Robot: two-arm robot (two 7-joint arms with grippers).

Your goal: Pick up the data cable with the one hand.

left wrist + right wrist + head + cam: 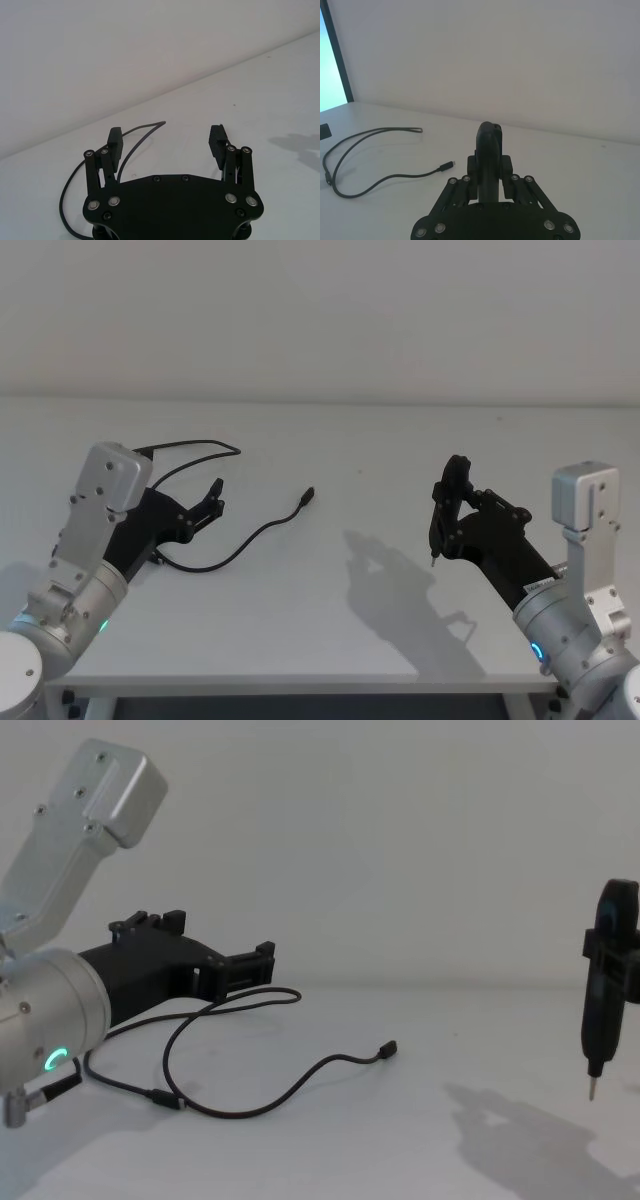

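The left gripper (167, 135), nearer than the right gripper (452, 490) parked well apart from it, hovers with fingers (218, 140) spread wide just above the data cable (305, 500), whose near loop runs lengthwise ahead between them on the white surface (250, 630), so a short descent seems needed

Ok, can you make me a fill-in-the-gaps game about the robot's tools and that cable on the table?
1. The left tool has its fingers ___.
2. The data cable is the colour ___.
3. The data cable lies nearer the ___ tool than the other one.
4. The right tool hangs above the table with its fingers ___.
Missing words: open; black; left; shut.
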